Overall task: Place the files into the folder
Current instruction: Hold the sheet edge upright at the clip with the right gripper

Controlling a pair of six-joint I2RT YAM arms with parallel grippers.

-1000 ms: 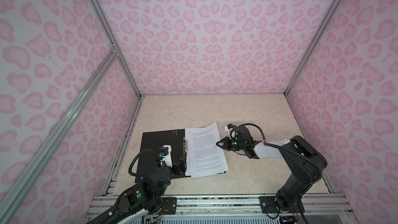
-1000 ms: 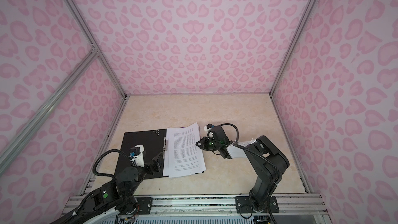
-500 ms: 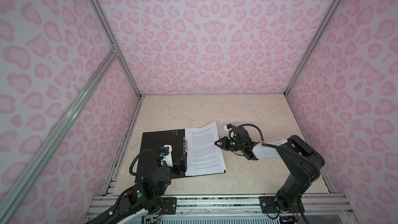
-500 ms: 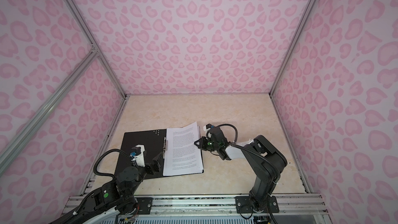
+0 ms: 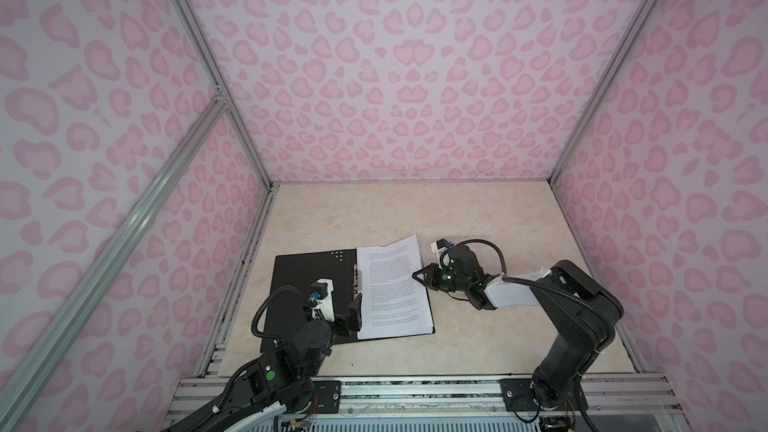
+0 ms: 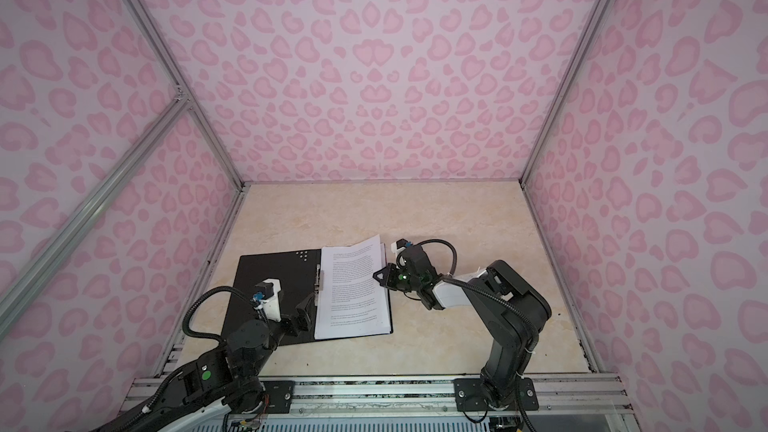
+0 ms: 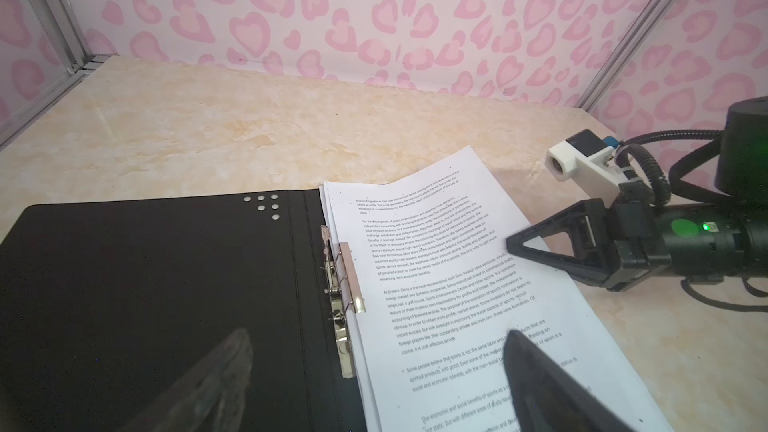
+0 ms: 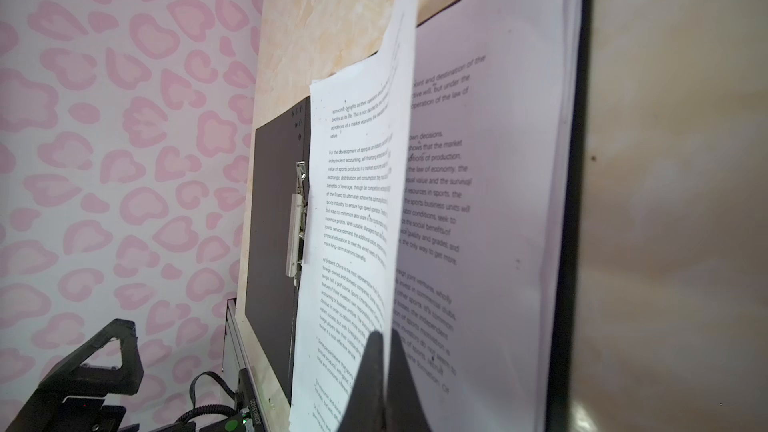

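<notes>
We see the right gripper [image 8: 380, 340] pinching the top sheet [image 8: 349, 201] by its edge, with the left gripper [image 5: 352, 317] spread above the folder [image 5: 303, 280]. A tug could crease it or skew the stack [image 5: 395, 305].

Left end effector [image 5: 351, 317] spread, right one [image 5: 415, 275] clamped

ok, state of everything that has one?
folder: open, lying flat, black inside up.
files: stacked on its right half, top sheet edge lifted.
spine clip: clamped or not, cannot tell.
left gripper: open, over the folder.
right gripper: shut on the top sheet's edge.
</notes>
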